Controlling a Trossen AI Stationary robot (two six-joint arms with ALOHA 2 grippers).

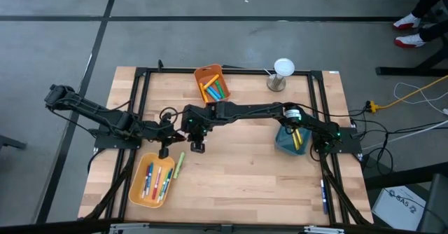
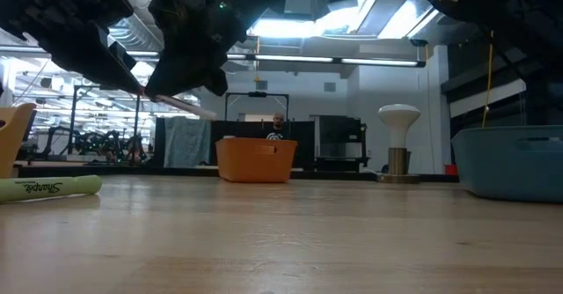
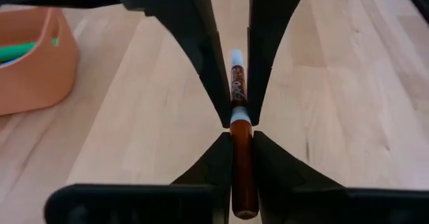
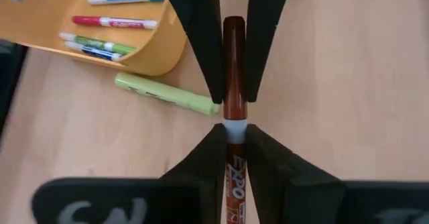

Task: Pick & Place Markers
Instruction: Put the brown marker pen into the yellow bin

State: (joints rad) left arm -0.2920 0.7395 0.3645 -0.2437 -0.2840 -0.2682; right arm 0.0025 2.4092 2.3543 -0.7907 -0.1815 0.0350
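A brown-capped Expo marker (image 3: pixel 242 163) hangs in the air over the middle left of the table, with both grippers shut on it end to end. My left gripper (image 3: pixel 242 135) comes from the table's left, and my right gripper (image 4: pixel 233 127) reaches across from the right to meet it (image 1: pixel 183 126). A green highlighter (image 1: pixel 179 165) lies flat on the table next to a yellow bin (image 1: pixel 137 192) that holds several markers. More markers lie in the orange bin (image 1: pixel 203 73). My left gripper pinches the marker's brown cap (image 3: pixel 243 158) between its two fingers. The fingers lie along the marker, slanting down from the table's left. The marker is clear of the table. My right gripper pinches the brown labelled barrel (image 4: pixel 234 174) between its two fingers, just behind the pale ring at the cap. Its fingers also lie along the marker, slanting down from the table's right. The cap (image 4: pixel 233 70) sticks out ahead into the left gripper's fingers.
A blue bin (image 1: pixel 281 144) with a yellow marker stands under the right arm at the right. A white-topped stand (image 1: pixel 280 73) is at the far right. A blue marker (image 1: pixel 324 195) lies by the right frame rail. Bare wood lies across the near middle.
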